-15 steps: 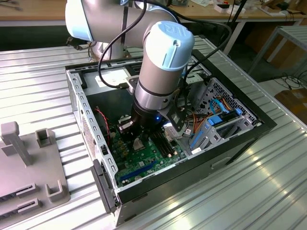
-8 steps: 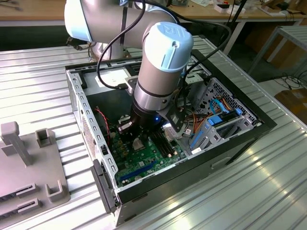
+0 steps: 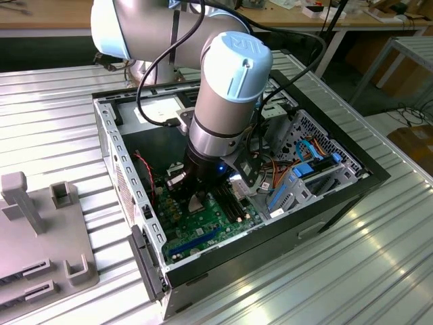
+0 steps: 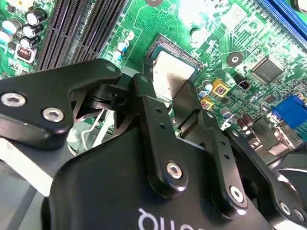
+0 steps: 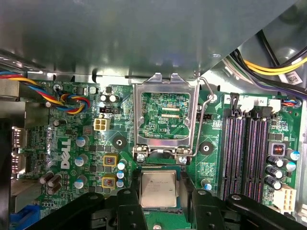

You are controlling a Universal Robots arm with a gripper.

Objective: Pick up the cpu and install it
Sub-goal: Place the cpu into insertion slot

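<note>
The cpu (image 5: 159, 187) is gripped by two opposite sides in the narrowed pincer (image 5: 159, 194) and kept level at the socket (image 5: 158, 168). The plate (image 5: 165, 120) is folded up, so the seat is left free. Whether the cpu is fully seated cannot be told, as its near edge is covered by the pincer's body.

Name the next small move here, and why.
Probably ease straight down a little: the gripper seems to hold the cpu squarely over the socket, whose load plate stands open; whether the chip is seated cannot be judged.
</note>
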